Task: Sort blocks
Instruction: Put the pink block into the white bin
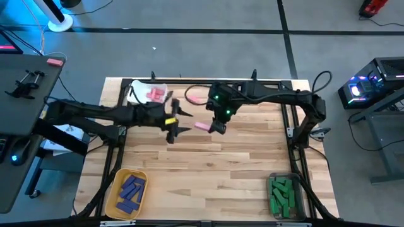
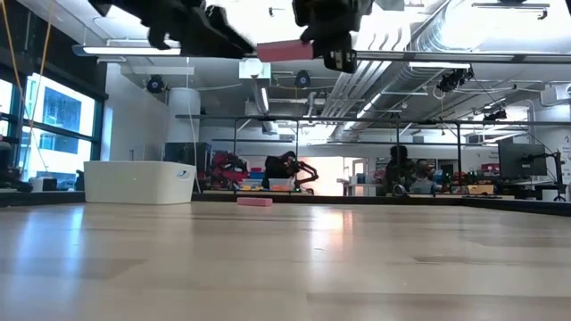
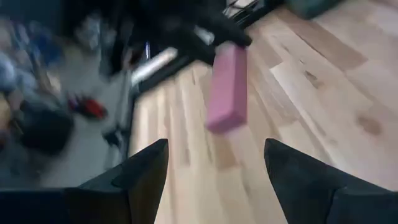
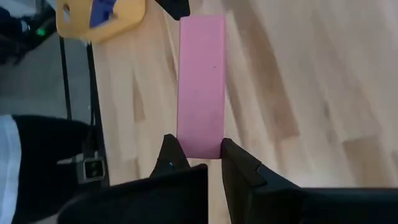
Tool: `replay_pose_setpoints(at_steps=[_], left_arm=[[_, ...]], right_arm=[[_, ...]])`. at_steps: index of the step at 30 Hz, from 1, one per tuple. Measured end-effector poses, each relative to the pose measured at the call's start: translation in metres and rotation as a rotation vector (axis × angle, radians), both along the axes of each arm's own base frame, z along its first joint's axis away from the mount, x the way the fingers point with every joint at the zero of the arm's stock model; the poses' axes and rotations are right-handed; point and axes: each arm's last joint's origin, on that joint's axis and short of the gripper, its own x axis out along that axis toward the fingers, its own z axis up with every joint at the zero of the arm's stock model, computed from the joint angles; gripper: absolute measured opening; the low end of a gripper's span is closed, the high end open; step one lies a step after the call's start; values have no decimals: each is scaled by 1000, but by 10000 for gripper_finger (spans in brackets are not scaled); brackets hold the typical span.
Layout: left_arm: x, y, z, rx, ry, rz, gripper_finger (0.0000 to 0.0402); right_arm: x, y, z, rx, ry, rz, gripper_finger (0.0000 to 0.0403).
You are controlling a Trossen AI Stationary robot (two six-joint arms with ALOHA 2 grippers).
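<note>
Pale wooden desk [image 1: 208, 157] fills my overhead picture, both dark arms meeting above its far middle. My right gripper [image 4: 198, 163] has its fingers [image 4: 171, 158] clamped on one end of a small oblong pink block [image 4: 201, 87], carried high off the desk, the rest sticking out ahead. My left gripper [image 3: 214, 165] faces that block, fingers spread wide, not touching. Another pink block [image 2: 254, 201] lies on the desk near the white bin [image 2: 138, 181].

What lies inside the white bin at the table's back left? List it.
The white bin holds pink oblong blocks, a few side by side. The left arm crosses its near edge, so anything beneath it stays hidden.
</note>
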Motion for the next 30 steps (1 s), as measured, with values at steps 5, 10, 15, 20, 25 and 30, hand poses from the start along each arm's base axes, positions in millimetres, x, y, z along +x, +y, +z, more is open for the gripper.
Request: replay_pose_setpoints(at_steps=[5,10,15,20,25,30], left_arm=[[21,-14,-7,208,-45,-119,252],[32,-23,-16,282,-49,-172,252],[36,-28,-19,324,-60,-182,252],[38,-29,-17,344,-85,-129,228],[38,-31,-17,318,-87,-122,101],[37,-35,-17,310,-87,-120,28]], right_arm=[[1,11,-4,27,43,5,0],[3,16,-3,64,38,0,0],[5,16,-1,117,13,-6,0],[6,16,-1,137,21,-29,0],[8,16,0,157,11,-50,0],[8,16,1,181,15,-54,1]])
